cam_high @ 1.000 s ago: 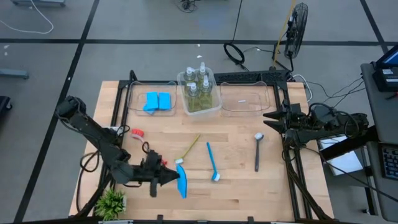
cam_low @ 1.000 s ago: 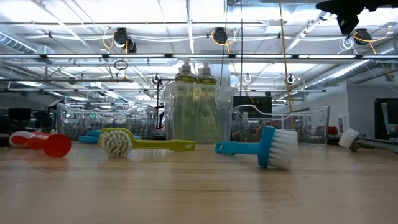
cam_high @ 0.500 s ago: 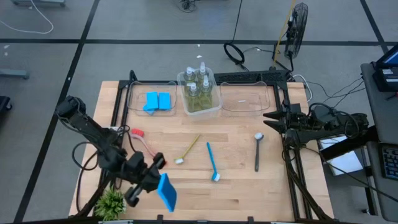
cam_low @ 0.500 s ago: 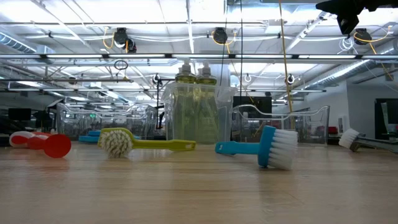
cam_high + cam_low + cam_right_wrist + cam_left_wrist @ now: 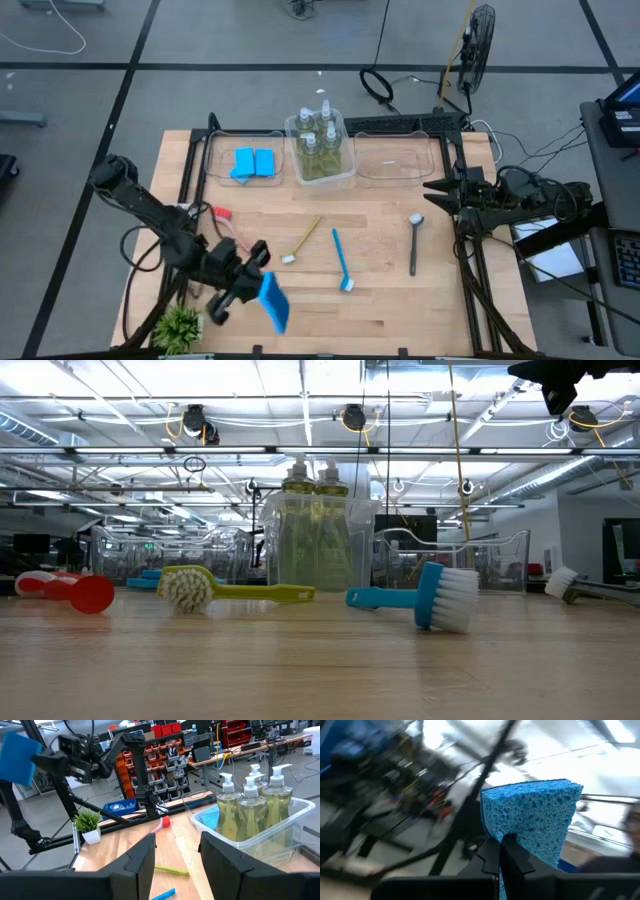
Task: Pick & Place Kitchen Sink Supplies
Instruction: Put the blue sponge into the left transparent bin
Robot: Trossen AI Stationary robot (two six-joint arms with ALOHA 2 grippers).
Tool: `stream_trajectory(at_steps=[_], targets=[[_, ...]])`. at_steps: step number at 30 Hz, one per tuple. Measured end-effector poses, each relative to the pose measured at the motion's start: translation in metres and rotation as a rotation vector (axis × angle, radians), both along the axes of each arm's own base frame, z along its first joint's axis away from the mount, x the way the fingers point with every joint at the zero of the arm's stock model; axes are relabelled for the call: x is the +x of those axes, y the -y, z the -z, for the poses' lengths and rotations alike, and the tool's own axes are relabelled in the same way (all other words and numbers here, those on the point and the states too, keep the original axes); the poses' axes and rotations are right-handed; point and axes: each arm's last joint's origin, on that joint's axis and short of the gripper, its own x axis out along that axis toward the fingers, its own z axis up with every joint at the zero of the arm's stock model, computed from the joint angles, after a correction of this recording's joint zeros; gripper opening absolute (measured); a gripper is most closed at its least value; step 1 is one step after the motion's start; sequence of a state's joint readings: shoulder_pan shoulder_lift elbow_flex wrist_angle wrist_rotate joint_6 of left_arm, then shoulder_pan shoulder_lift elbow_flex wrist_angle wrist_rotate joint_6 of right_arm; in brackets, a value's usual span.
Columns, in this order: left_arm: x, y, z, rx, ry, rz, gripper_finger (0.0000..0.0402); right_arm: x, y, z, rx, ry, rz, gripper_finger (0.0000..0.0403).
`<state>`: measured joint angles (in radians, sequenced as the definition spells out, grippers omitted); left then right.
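Observation:
My left gripper (image 5: 258,288) is shut on a blue sponge (image 5: 272,302) above the table's near left part, beside the small potted plant (image 5: 180,325). The right wrist view shows the same sponge (image 5: 17,750) high in the air. Two more blue sponges (image 5: 253,163) lie in the far left clear bin. Pump bottles (image 5: 322,145) of yellow-green liquid stand in the middle bin. A red brush (image 5: 222,213), a yellow-green brush (image 5: 303,240), a blue brush (image 5: 342,260) and a dark grey brush (image 5: 414,243) lie flat on the table. My right gripper (image 5: 175,855) waits open at the right edge. My left gripper pinches the sponge between its two fingers (image 5: 492,857) at one narrow edge (image 5: 507,840), where the sponge is squeezed thinner. The rest of the sponge stands out beyond the fingertips. It is lifted clear of the table.
A third clear bin (image 5: 392,160) stands at the far right of the row with nothing visible in it. Black frame rails (image 5: 195,165) run along the table's left and right sides. The brushes lie spread across the middle of the wooden top (image 5: 380,310).
My left gripper has risen with the sponge, tipped its fingers upward and rolled. The sponge has come back a little toward the table's left edge and now shows a broad face from above instead of a narrow one.

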<state>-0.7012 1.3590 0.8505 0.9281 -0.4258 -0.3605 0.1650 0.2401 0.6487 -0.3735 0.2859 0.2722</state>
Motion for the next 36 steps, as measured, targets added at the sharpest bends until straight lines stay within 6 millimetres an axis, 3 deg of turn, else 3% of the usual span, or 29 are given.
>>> stream_trajectory(at_steps=[8,17,22,28,36], targets=[[0.022,-0.022,0.026,-0.210,-0.298,-0.148,0.0000,0.000,0.000,0.001,-0.002,-0.011,0.000,0.0142],[0.036,-0.067,0.043,-0.372,-0.517,-0.279,0.0000,0.000,0.000,0.002,-0.033,-0.024,-0.002,0.0142],[0.023,-0.097,0.033,-0.396,-0.573,-0.362,0.0000,-0.004,0.001,0.001,-0.031,-0.008,-0.003,0.0142],[-0.010,-0.128,0.014,-0.405,-0.601,-0.454,0.0000,-0.016,0.003,0.005,-0.025,-0.006,-0.004,0.0142],[-0.038,-0.161,0.013,-0.467,-0.684,-0.593,0.0000,-0.014,0.002,0.015,-0.019,-0.040,-0.004,0.0142]])
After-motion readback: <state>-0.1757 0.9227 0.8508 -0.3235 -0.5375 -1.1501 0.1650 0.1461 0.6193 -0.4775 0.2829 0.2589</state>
